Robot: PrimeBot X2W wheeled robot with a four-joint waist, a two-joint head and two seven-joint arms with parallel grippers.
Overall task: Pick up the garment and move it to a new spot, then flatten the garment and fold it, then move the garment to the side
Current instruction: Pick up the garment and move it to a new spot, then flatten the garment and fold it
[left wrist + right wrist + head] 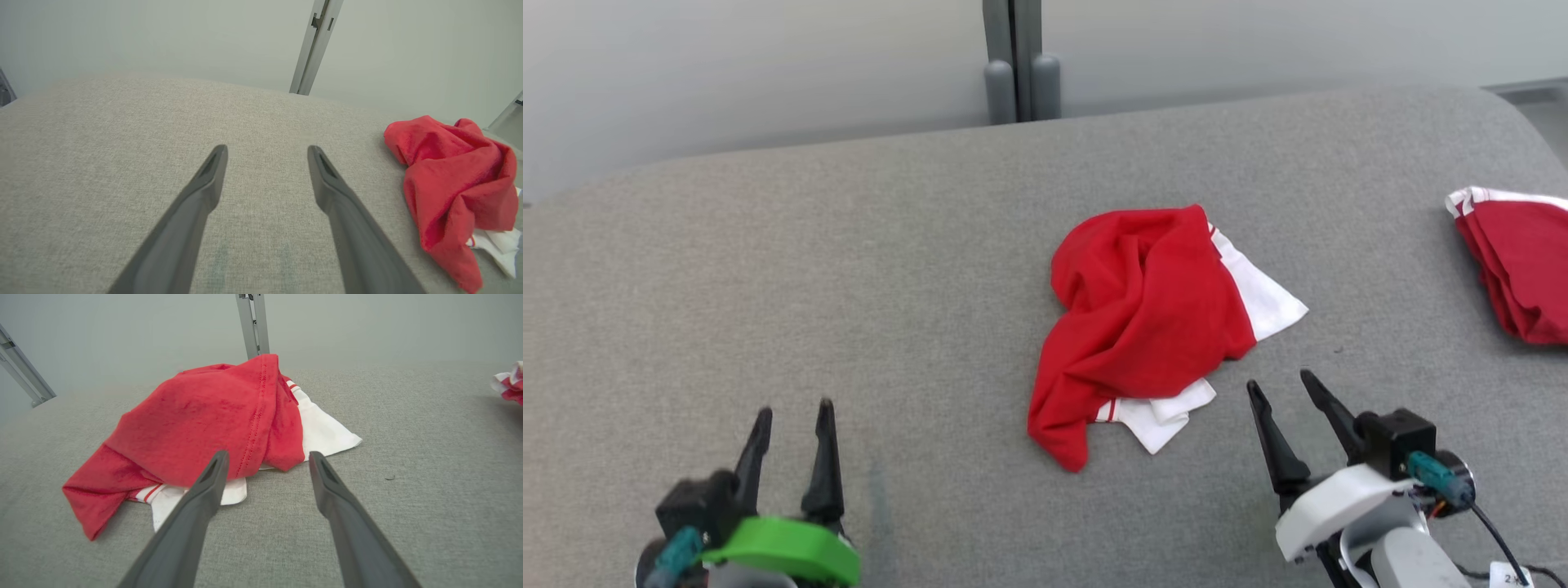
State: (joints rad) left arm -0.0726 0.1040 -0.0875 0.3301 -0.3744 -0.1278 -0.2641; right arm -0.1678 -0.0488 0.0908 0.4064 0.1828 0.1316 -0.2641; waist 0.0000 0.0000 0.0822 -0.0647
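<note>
A crumpled red garment (pixel 1143 318) with white sleeves and red stripes lies in a heap at the middle of the grey fabric table (pixel 849 286). It also sits at the right edge of the left wrist view (pixel 453 188) and straight ahead in the right wrist view (pixel 208 424). My left gripper (pixel 794 416) is open over bare fabric at the lower left, well left of the garment, nothing between its fingers (pixel 267 151). My right gripper (pixel 1281 385) is open just right of the garment's lower edge, fingers apart and empty (pixel 267 457).
A second red and white garment (pixel 1515 261) lies at the table's right edge, seen also as a scrap (pixel 510 381) at the far right. A grey metal post (pixel 1017 57) stands behind the table's far edge against a pale wall.
</note>
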